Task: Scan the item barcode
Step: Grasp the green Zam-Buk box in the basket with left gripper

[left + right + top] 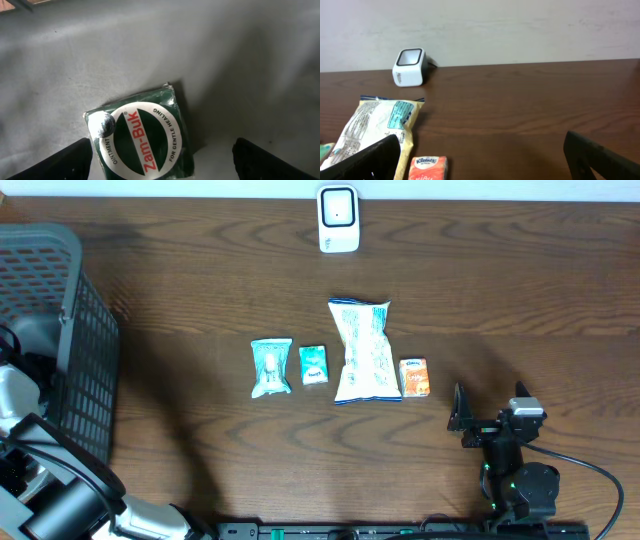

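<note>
Plainly green Zam-Buk packet (176, 107), round white label (140, 139) (red lettering).

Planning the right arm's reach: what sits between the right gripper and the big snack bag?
The orange tissue pack, beside the snack bag, seen overhead.

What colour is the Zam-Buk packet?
The Zam-Buk packet is dark green, with a round white label and red lettering. The left wrist view shows it best.
</note>
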Tool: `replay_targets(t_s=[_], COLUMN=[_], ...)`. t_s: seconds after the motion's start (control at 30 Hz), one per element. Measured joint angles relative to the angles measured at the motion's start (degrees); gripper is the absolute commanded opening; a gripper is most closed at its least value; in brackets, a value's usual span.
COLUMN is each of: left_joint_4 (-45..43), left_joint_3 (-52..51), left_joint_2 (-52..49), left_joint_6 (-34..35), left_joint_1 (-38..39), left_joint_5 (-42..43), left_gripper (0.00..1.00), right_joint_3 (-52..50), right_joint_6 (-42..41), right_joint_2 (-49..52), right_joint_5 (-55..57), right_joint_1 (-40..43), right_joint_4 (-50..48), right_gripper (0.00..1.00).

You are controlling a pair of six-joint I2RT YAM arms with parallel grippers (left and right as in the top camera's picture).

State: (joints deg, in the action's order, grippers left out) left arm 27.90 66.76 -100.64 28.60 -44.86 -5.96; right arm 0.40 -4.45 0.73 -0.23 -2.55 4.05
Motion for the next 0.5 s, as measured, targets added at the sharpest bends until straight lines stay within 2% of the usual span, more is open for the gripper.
replay_targets(t_s=[0.3,0.5], left_joint_4=[0.0,0.0], left_joint_3=[0.0,0.0], left_joint_2=[-2.4,-4.5], left_joint_6=[0.2,0.2], left_joint_1=[0.0,0.0], left_joint_5=[-0.4,-0.4], left_gripper=[0.92,0.87], right_joint_3=[0.0,0.0], right_joint_6=[0.0,0.0], right_joint_2=[0.0,0.0], right_joint_5=[0.0,0.0], right_joint_1=[0.0,0.0], right_joint_4=[0.0,0.0], right_gripper=[0.99,0.99])
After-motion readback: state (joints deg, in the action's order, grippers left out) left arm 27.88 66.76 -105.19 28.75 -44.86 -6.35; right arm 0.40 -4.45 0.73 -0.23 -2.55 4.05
